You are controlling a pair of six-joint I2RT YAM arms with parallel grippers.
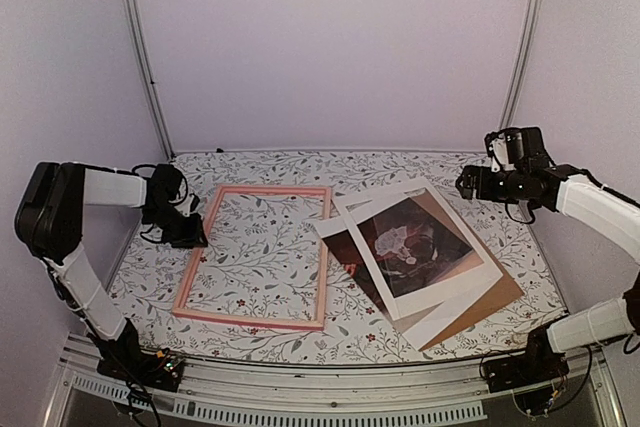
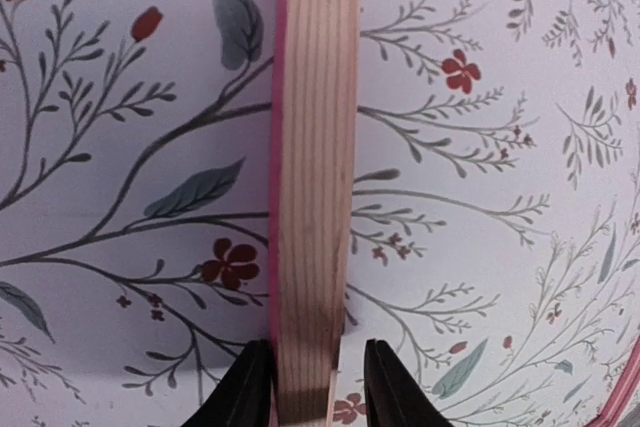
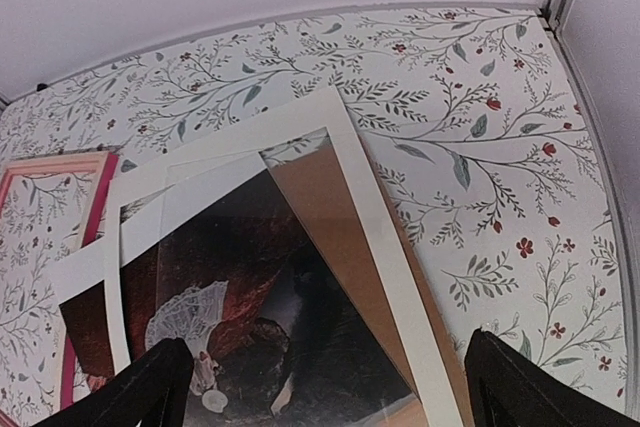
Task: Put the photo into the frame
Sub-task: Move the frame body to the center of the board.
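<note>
Jaws of the left gripper (image 2: 315, 352) straddle the left rail of the frame (image 2: 315, 147), set narrow; clamping cannot be confirmed. Right gripper (image 3: 325, 347) hangs wide open and empty. Seat the rail squarely before shifting it; the photo (image 1: 410, 242) lies just beside the opposite rail.

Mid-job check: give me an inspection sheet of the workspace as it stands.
Surface: floral tablecloth, flat.
Job's things: frame lies empty at left; photo at right, under a white mat, on a brown backing board.
Clutter: nothing seen.
Grippers: left gripper, jaws straddling the frame's left rail; right gripper open, above the table's far right, holding nothing.
Cables: black cable loops at the left wrist.
Surroundings: plain lilac walls.
</note>
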